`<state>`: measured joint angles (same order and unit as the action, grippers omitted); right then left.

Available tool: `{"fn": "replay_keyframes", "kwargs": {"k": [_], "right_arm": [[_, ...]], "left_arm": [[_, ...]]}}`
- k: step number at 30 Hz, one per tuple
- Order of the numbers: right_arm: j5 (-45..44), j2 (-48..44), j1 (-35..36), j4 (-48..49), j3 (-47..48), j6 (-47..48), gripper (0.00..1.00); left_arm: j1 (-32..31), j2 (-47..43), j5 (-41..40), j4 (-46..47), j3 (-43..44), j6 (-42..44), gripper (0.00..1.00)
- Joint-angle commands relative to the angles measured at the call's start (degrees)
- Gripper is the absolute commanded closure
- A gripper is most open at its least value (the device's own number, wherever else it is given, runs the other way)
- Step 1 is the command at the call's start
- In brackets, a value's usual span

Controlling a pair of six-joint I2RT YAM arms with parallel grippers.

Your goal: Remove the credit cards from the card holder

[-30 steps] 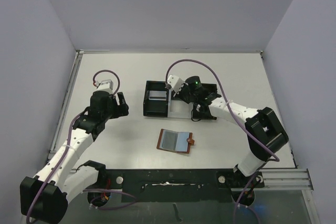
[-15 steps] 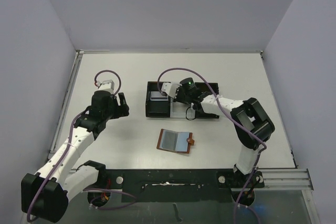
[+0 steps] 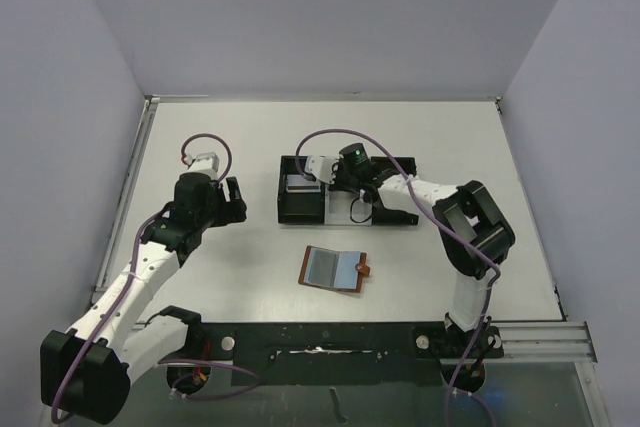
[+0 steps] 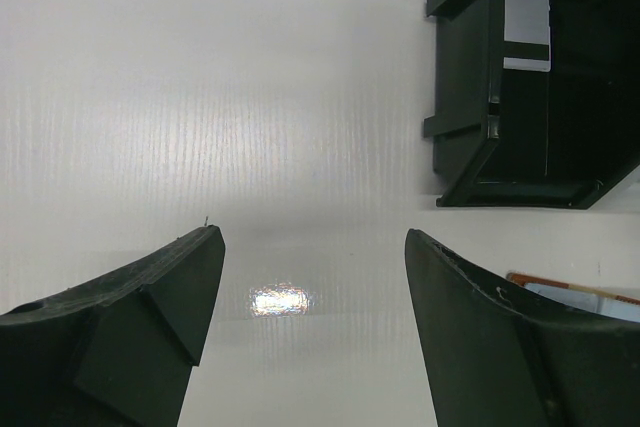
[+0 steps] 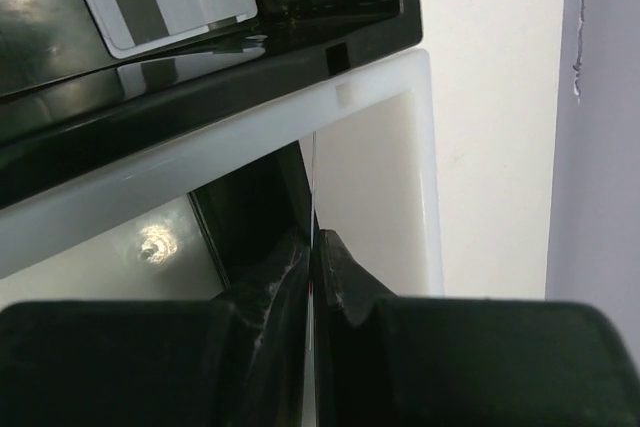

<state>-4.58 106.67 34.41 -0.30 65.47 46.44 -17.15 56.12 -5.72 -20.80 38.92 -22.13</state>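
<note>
Card holder (image 3: pixel 335 269) lies open on the tabletop (image 3: pixel 450 137) near the bases, unheld. Left hand (image 4: pixel 312 277) is wide and empty, well off to its left. Right hand (image 5: pixel 312 239) pinches what looks like a card (image 5: pixel 313 169) edge-on over the tray (image 3: pixel 300 215) divider. Risk: release here hangs it on the wall or drops it crooked.

The tray (image 3: pixel 290 212) is sitting on the table (image 3: pixel 200 137), a card (image 3: pixel 298 184) lying in its left compartment, the card holder (image 3: pixel 335 269) lying in front of it, nearer me. My left gripper (image 4: pixel 312 242) is hovering left of the tray. My right gripper (image 5: pixel 313 247) is hanging over it, a second card (image 5: pixel 313 187) between its fingers.
</note>
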Motion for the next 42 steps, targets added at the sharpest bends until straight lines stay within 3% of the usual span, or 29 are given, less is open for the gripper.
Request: {"fn": "replay_keyframes", "kwargs": {"k": [1, 28, 42], "right_arm": [[1.6, 1.5, -0.5, -2.4, 3.4, 2.3, 0.94], [3.6, 5.0, -1.5, -11.8, 9.8, -0.5, 0.56], [3.4, 5.6, -1.5, -14.2, 11.6, -1.2, 0.50]], "left_arm": [[0.2, -0.1, 0.9, 2.4, 1.3, 0.9, 0.27], [0.2, 1.0, 2.2, 1.7, 1.6, 1.3, 0.27], [0.2, 2.1, 5.9, 2.1, 1.8, 2.2, 0.27]]}}
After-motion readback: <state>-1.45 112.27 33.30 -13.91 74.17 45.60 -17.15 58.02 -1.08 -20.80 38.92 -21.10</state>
